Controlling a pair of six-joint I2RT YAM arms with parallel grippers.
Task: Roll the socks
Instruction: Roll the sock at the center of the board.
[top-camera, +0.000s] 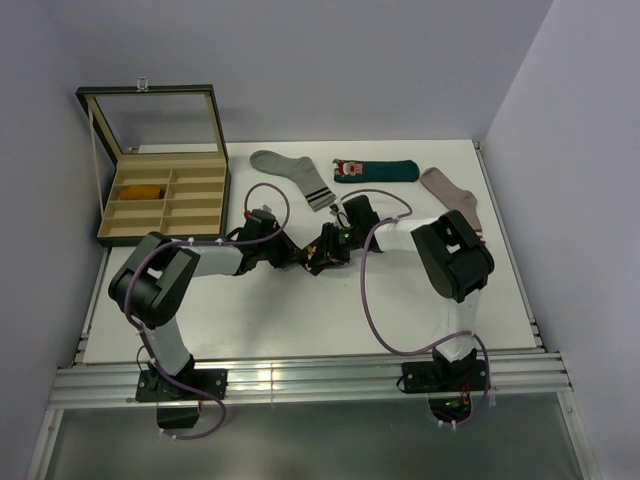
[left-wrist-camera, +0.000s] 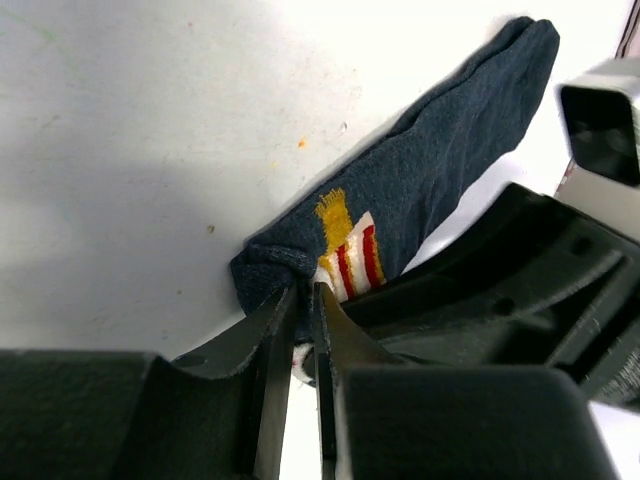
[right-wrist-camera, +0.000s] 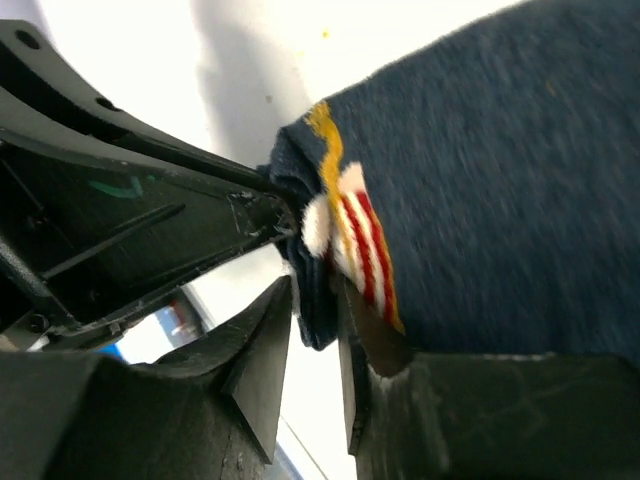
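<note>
Fingers of the left gripper, nearly closed, pinch the navy sock by its folded end at the middle of the table. The right gripper straddles the same fold, narrowly parted, grip unclear. By the far edge lies the teal sock.

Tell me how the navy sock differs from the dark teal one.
The navy sock sits in the middle of the table, one end folded and pinched by the left gripper; the dark teal sock lies flat and untouched near its far edge. The navy sock is blue-black, the dark teal sock greenish. Both carry a red-and-white figure.
</note>
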